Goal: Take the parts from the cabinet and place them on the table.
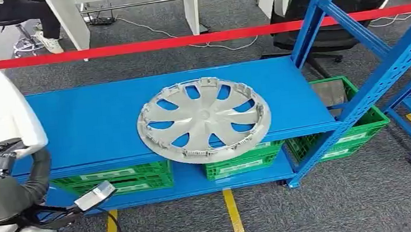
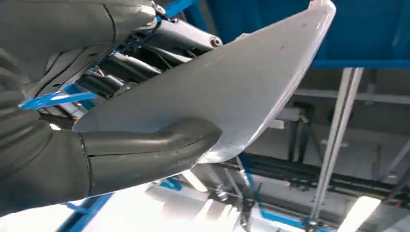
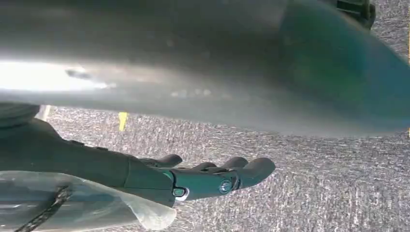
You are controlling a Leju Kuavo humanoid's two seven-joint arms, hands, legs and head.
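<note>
Fingers and thumb of the left hand clamp a white curved panel at the scene's near left. The right hand hangs above grey carpet, fingers straight, holding nothing. A silver hubcap lies flat on the blue shelf, centre-right, overhanging its near edge.

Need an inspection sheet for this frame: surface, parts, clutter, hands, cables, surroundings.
Surface: blue shelf, bare apart from the hubcap.
Job's things: silver hubcap lies flat on the shelf, its near edge overhanging; white panel is held.
Clutter: green crates on the lower shelf and floor.
Hands: left hand grips the white panel; right hand holds nothing, fingers extended.
Cables: white cable on the carpet behind the red tape.
Surroundings: black chair, seated person, yellow floor tape.
</note>
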